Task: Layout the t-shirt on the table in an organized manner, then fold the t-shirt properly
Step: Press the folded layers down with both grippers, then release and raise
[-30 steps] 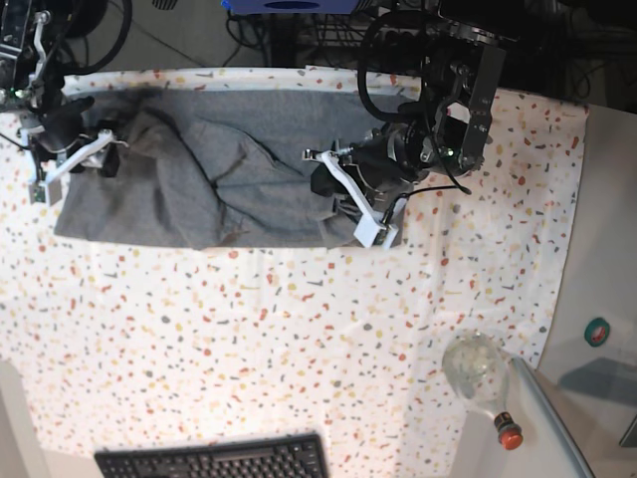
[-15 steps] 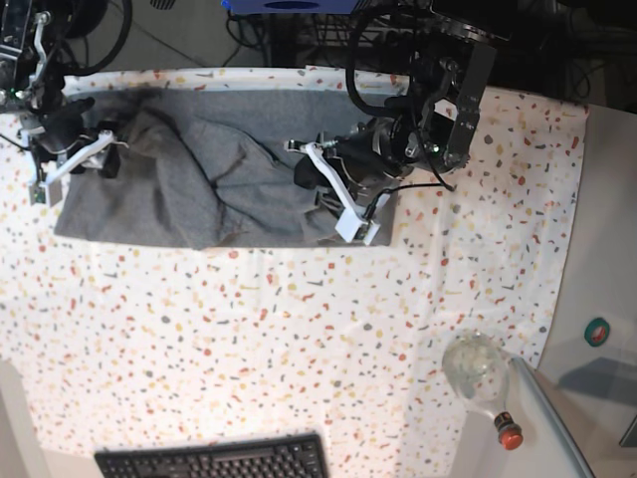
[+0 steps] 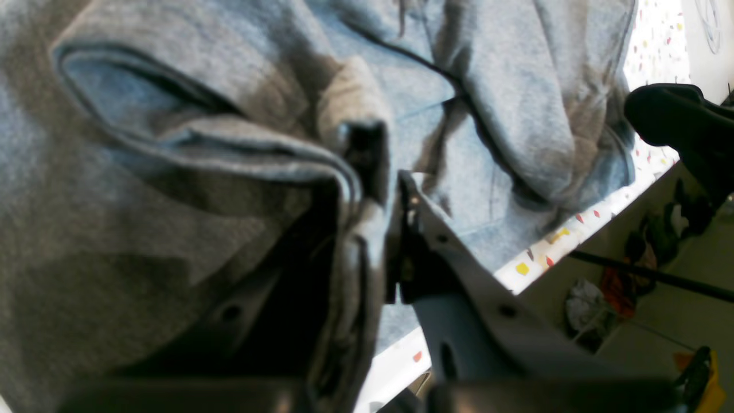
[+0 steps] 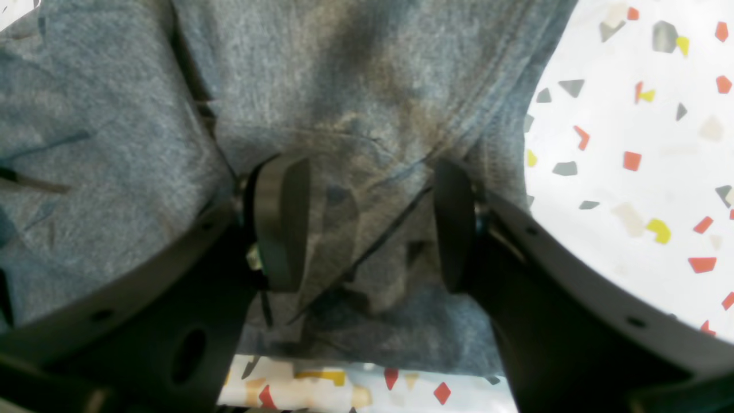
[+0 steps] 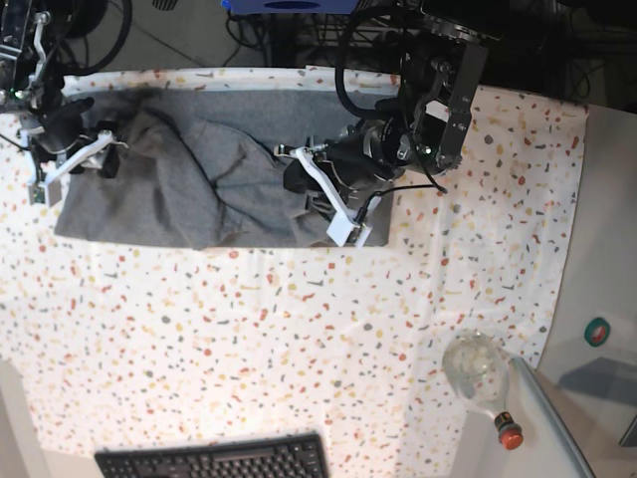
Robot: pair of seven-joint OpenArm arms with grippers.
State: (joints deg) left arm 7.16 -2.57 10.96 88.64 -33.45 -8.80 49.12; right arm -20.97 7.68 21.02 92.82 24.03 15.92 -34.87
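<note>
T-shirt (image 3: 172, 172) fold pinched inside left claw (image 3: 378, 189); right claw (image 4: 364, 223) straddles fabric.

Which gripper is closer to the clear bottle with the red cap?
Left. The left gripper is shut on the t-shirt near the table's middle. The right gripper sits at the shirt's far end, farther from the bottle.

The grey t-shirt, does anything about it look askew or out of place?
Yes. The heather-grey knit t-shirt lies bunched in diagonal ridges on the speckled white table, and the left pincer pinches a gathered fold.
</note>
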